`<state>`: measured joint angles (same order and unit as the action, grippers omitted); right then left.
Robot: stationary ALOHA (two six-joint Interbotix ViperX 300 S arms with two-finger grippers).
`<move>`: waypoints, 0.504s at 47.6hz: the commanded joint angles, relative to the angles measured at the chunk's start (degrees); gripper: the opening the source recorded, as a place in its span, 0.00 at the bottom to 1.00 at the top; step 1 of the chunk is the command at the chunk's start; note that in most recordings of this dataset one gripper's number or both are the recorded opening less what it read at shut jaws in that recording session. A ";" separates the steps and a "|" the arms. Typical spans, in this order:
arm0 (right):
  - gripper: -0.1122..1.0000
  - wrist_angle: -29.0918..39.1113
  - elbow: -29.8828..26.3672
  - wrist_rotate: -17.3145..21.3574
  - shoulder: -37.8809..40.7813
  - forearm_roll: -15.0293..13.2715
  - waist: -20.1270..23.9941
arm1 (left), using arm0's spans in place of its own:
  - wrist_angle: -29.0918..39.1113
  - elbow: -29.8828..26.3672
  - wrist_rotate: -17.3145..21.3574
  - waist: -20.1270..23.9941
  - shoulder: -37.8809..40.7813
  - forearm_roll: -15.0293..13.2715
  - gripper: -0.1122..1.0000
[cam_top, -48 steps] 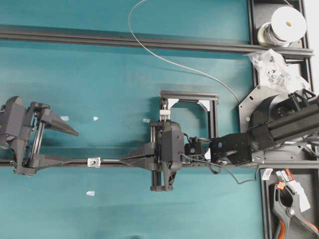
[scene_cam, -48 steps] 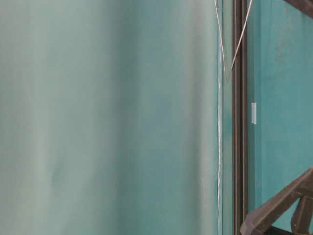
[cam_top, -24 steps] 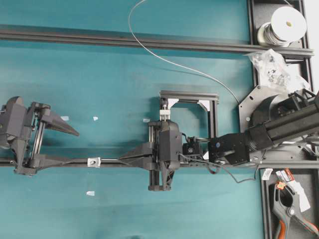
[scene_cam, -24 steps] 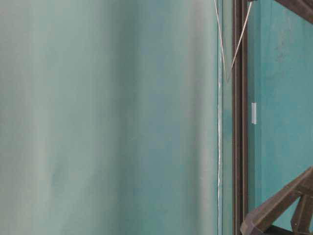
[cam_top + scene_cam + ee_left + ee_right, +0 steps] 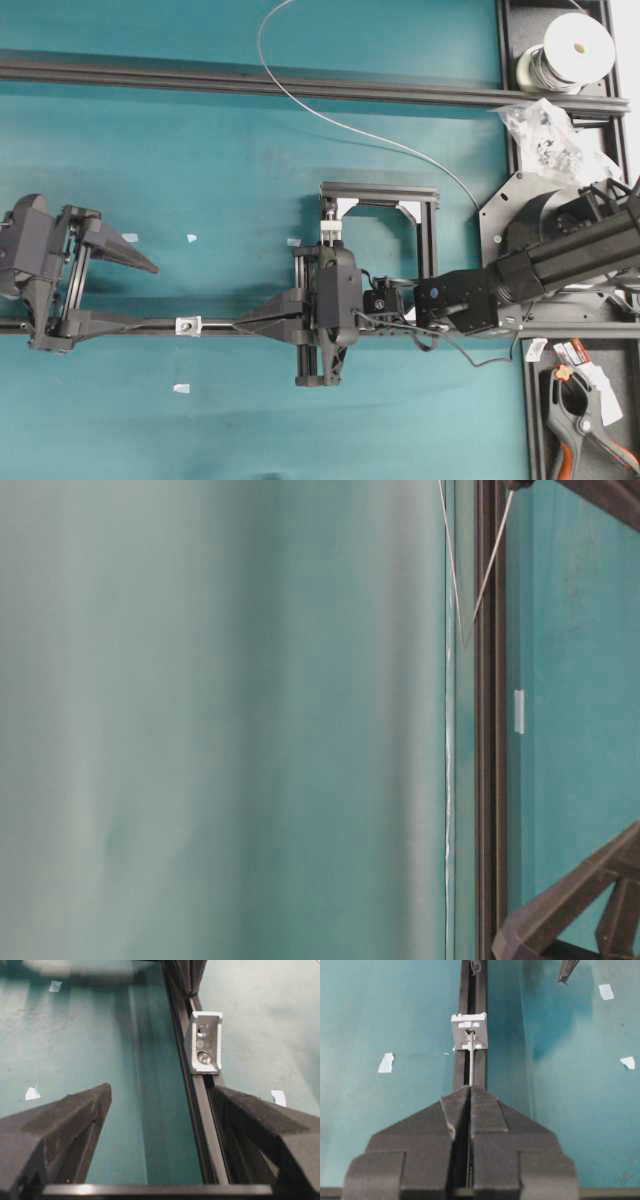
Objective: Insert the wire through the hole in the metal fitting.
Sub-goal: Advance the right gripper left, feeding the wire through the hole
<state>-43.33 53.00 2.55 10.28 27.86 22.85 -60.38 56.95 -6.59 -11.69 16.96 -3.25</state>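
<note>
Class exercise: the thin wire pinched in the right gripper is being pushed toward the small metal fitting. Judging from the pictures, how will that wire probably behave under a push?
The wire juts straight from the shut right gripper to the metal fitting, so a short length seems stiff. Its long free run curves over the table, so it likely bows if pushed from far back. Being thin, it could slip or kink.

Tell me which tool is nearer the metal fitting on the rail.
Left, narrowly. The right tool, shut on the wire, points at the metal fitting from the right along the rail. The left tool stands open, its lower finger ending just left of the fitting.
</note>
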 commanded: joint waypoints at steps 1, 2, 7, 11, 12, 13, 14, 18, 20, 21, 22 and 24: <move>0.09 -0.53 -0.97 -0.09 -0.62 -0.18 -0.09 | -0.26 -0.62 0.00 -0.09 -1.23 -0.09 0.82; 0.09 -0.62 -0.97 -0.09 -0.62 -0.18 -0.09 | -0.26 -0.70 0.00 -0.09 -1.23 -0.09 0.82; 0.09 -0.62 -1.05 -0.09 -0.62 -0.26 -0.09 | -0.26 -0.62 0.00 -0.09 -1.14 -0.09 0.82; 0.09 -0.62 -1.14 -0.18 -0.70 -0.18 -0.09 | -0.26 -0.70 0.00 -0.09 -1.23 -0.09 0.82; 0.09 -0.62 -1.14 -0.18 -0.62 -0.18 -0.09 | -0.26 -0.70 0.09 -0.09 -1.23 -0.09 0.82; 0.09 -0.62 -1.23 -0.26 -0.62 -0.18 -0.18 | -0.26 -0.70 0.09 -0.09 -1.23 -0.09 0.82; 0.09 -0.62 -1.23 -0.26 -0.62 -0.18 -0.26 | -0.35 -0.79 0.09 -0.09 -1.14 -0.09 0.82; 0.09 -0.53 -1.41 -0.35 -0.53 -0.18 -0.35 | -0.26 -0.79 0.18 -0.09 -1.23 -0.09 0.82; 0.09 -0.62 -1.49 -0.35 -0.44 -0.18 -0.44 | -0.26 -0.88 0.18 -0.09 -1.23 -0.09 0.82; 0.09 -0.62 -1.58 -0.35 -0.35 -0.18 -0.53 | -0.26 -0.88 0.18 -0.09 -1.23 -0.09 0.82; 0.09 -0.62 -1.67 -0.35 -0.26 -0.26 -0.62 | -0.26 -0.97 0.18 -0.09 -1.23 -0.09 0.82; 0.09 -0.53 -1.85 -0.35 0.00 -0.18 -0.62 | -0.26 -0.88 0.18 -0.09 -1.23 -0.09 0.82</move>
<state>-43.33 52.29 2.29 10.63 27.86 22.41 -60.38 56.69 -6.50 -11.69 16.96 -3.25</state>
